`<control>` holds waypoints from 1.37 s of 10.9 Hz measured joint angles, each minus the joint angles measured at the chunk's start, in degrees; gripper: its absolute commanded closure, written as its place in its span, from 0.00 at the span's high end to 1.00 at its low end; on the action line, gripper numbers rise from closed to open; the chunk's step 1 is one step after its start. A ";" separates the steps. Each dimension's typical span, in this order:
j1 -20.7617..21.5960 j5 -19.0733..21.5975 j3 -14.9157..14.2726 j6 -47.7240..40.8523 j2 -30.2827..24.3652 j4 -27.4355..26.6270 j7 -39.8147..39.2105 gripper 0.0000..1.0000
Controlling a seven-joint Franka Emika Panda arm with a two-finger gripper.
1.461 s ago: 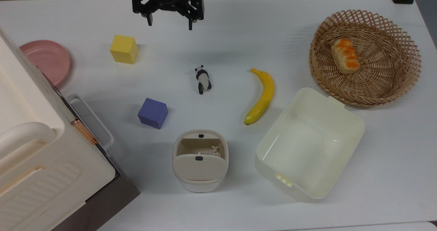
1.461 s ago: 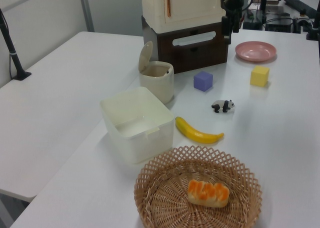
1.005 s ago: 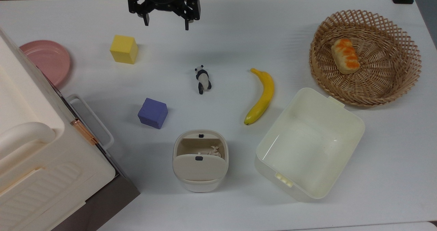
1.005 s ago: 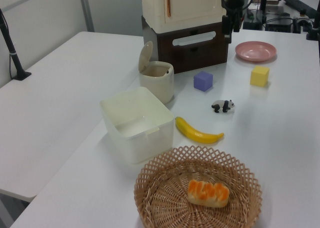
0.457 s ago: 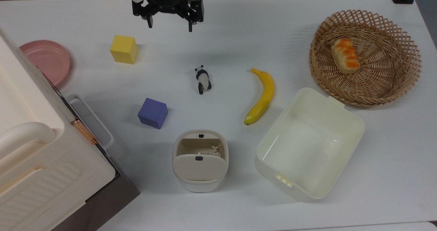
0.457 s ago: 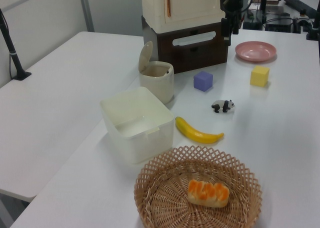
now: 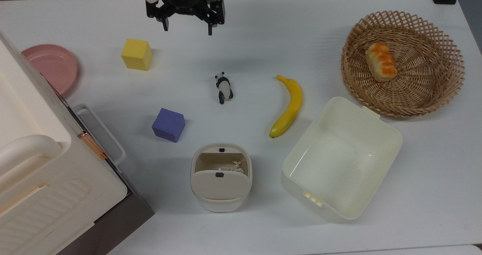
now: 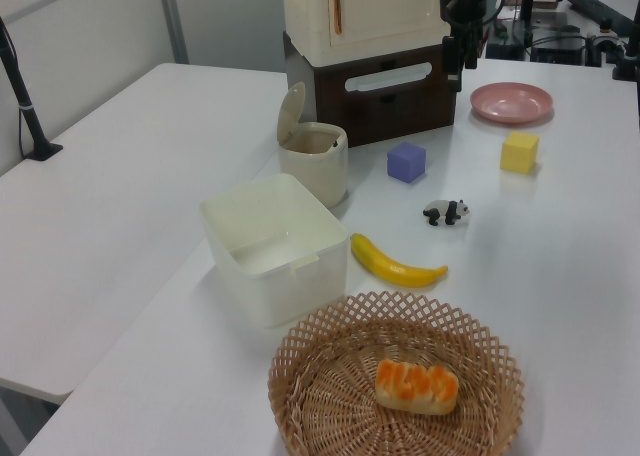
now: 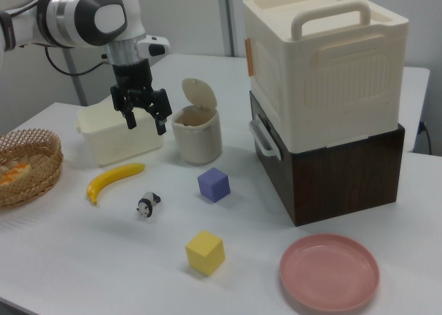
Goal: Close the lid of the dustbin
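Note:
The dustbin (image 7: 222, 205) is a small white bin near the front middle of the table in the top view, also seen as the dustbin (image 8: 318, 171) (image 9: 197, 141). Its beige lid (image 7: 220, 186) stands tilted up from the rear hinge, leaving the bin open with crumpled paper inside; the raised lid (image 8: 291, 113) (image 9: 199, 94) shows in both side views. My gripper (image 7: 187, 29) hangs open and empty high over the far side of the table, well away from the bin. It is the same open gripper (image 9: 145, 125) (image 8: 458, 62) in the side views.
A purple cube (image 7: 168, 124) lies just beyond the bin, and a yellow cube (image 7: 136, 54), toy panda (image 7: 224, 88) and banana (image 7: 289, 106) farther out. A cream tub (image 7: 339, 161) sits at the top view's right of the bin, a large cream box (image 7: 45, 164) at its left. Wicker basket (image 7: 433, 78), pink plate (image 7: 52, 66).
My gripper came down very slightly; it stays open. The lid and everything on the table are unmoved.

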 measured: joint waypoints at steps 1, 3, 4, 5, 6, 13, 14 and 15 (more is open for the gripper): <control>0.00 0.00 0.00 0.00 0.01 0.00 0.00 1.00; 0.03 -0.20 0.01 0.00 0.14 -0.02 0.00 1.00; 0.07 -0.76 0.07 0.00 0.39 -0.06 0.00 1.00; 0.16 -1.42 0.16 0.00 0.72 -0.08 0.00 1.00; 0.25 -1.71 0.27 0.00 0.98 -0.08 0.00 1.00; 0.50 -1.75 0.36 2.88 1.12 0.02 0.00 1.00; 0.98 -1.75 0.38 2.65 1.14 -0.08 -0.04 1.00; 1.66 -1.75 0.41 2.57 1.32 -0.23 -0.04 0.99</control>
